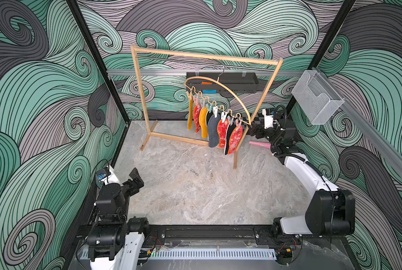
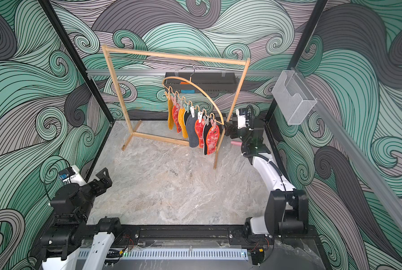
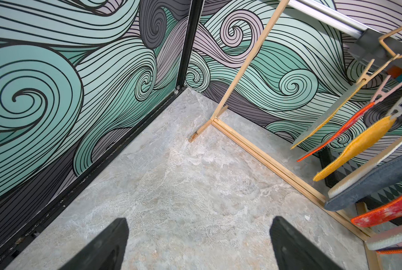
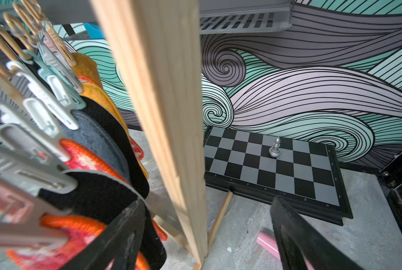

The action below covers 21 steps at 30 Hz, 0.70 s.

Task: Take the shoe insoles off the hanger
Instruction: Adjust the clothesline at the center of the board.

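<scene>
Eight flat foot-shaped shoe insoles [image 1: 213, 131] hang in a row: two mustard yellow, two red-white mottled, two black, one dark grey, and one mottled with orange edging at the near end. Each is clipped by one of eight pastel plastic clothespegs [image 1: 215, 111] to the wavy lower bar of the one light wooden arched hanger [image 1: 229, 90]. Its metal hook sits on the rail of a big rectangular wooden rack [image 1: 140, 93].

The rack stands on a grey marbled tabletop [image 1: 195, 187], enclosed by walls [image 1: 43, 93] printed with teal and grey waves. Beyond the rack's right post lie one black-and-grey chessboard [image 4: 277, 168] carrying one silver chess piece [image 4: 275, 148], and one pink tube [image 1: 259, 144]. One black slotted tray [image 1: 237, 81] and one mesh basket [image 1: 317, 98] hang on wall rails.

In both top views the hanger's wavy bar runs obliquely from the end nearer the back wall to the end just beside the rack's right post. The insoles hang with their long axes vertical, clipped at their top ends, faces side by side.

The left gripper [image 1: 136, 177] hovers at the near left, well apart from the hanger, fingers spread and empty. The right gripper [image 4: 205, 203] is at the right post, fingers wide apart with the post between them. One of its fingers [image 4: 125, 233] is just beside the nearest insoles; whether it touches them cannot be told.
</scene>
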Each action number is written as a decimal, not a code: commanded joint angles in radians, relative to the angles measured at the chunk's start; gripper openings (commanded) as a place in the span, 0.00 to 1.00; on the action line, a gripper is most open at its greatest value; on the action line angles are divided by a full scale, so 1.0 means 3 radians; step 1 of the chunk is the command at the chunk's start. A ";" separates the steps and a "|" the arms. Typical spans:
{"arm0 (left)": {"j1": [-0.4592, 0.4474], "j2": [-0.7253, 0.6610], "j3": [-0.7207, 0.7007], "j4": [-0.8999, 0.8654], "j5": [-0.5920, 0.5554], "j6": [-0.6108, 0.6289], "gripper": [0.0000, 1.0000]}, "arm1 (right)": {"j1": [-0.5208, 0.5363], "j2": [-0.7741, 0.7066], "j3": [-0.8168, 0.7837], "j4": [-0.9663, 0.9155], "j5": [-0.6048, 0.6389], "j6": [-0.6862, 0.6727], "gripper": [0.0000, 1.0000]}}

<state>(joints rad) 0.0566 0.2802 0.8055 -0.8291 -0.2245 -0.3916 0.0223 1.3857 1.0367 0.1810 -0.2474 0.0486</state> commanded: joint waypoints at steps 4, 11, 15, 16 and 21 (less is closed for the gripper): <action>0.0021 0.0070 -0.0001 0.0095 0.0150 0.0086 0.96 | 0.0048 -0.0560 -0.0180 -0.0500 -0.0064 0.0322 0.86; 0.0016 0.0140 0.0003 0.0123 0.0352 0.0122 0.96 | 0.0068 -0.1367 -0.0605 -0.1020 0.0100 0.0678 0.83; 0.0013 0.0163 -0.0006 0.0146 0.0456 0.0138 0.96 | 0.0186 -0.1796 -0.0673 -0.1339 0.0005 0.0762 0.79; 0.0016 0.0168 -0.0010 0.0156 0.0489 0.0145 0.96 | 0.0239 -0.1905 -0.0651 -0.1472 0.0037 0.0735 0.78; 0.0009 0.0174 -0.0018 0.0173 0.0609 0.0173 0.96 | 0.0540 -0.2197 -0.0400 -0.1922 0.0007 0.0646 0.75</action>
<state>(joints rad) 0.0566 0.3214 0.8028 -0.8070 -0.0860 -0.3641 0.1490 0.7467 0.8604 -0.2913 -0.2371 0.2466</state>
